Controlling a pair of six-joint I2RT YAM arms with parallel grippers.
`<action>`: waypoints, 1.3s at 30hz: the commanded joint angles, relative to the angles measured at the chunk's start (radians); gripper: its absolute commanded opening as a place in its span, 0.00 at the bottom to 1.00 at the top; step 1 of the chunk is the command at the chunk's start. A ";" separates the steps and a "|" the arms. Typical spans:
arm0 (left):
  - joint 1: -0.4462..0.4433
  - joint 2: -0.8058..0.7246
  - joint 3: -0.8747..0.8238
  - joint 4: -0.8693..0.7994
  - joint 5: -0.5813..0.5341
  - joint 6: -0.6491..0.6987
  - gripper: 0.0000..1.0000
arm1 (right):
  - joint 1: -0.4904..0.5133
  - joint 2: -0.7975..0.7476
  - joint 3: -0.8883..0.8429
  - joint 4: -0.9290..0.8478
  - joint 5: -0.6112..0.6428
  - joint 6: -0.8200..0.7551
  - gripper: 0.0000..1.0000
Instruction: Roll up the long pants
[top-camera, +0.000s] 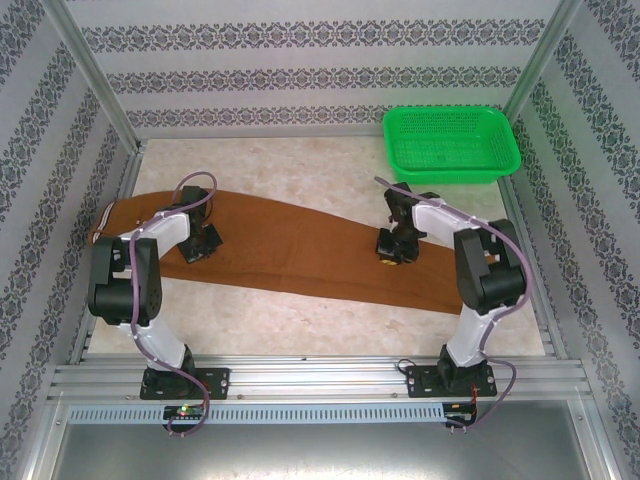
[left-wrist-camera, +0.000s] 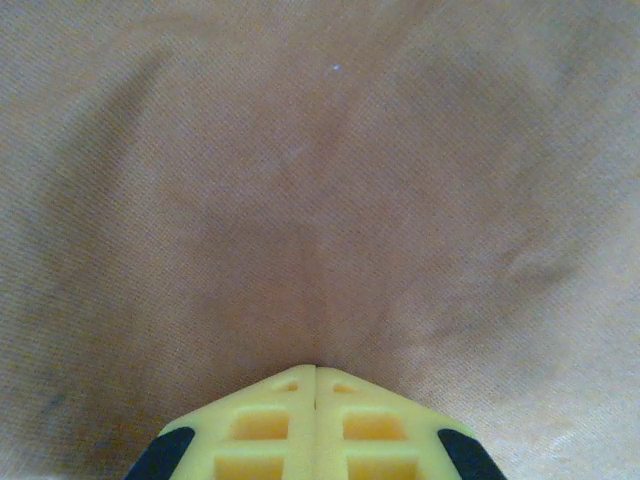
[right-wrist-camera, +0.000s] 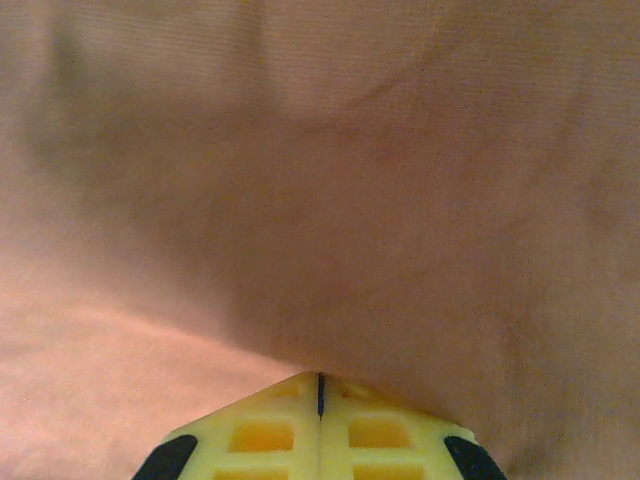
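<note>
Spread from the left edge of the table (top-camera: 300, 325) to its right edge, the long pants (top-camera: 300, 245) are pressed flat by the left gripper (left-wrist-camera: 316, 372) and right gripper (right-wrist-camera: 320, 378), jaws clenched shut, apparently to be smoothed before rolling.

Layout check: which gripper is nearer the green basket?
The right gripper, over the pants near the basket; the left gripper is at the opposite end.

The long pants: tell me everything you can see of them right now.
The long pants are rust-brown soft woven-looking fabric, lying flat and unrolled in one long band slanting across the table, faintly creased. The left gripper and the right gripper, both shut, stand tip-down on them, apparently touching, one toward each end.
</note>
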 joint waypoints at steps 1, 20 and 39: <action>0.020 0.025 -0.001 0.010 0.013 -0.038 0.00 | -0.026 0.055 0.075 -0.054 0.016 0.008 0.00; 0.046 0.130 0.088 0.062 0.114 -0.090 0.00 | -0.180 0.403 0.582 -0.233 0.136 -0.071 0.00; -0.058 -0.097 0.145 -0.040 -0.026 0.151 0.53 | 0.004 -0.052 0.147 -0.037 -0.026 0.058 0.93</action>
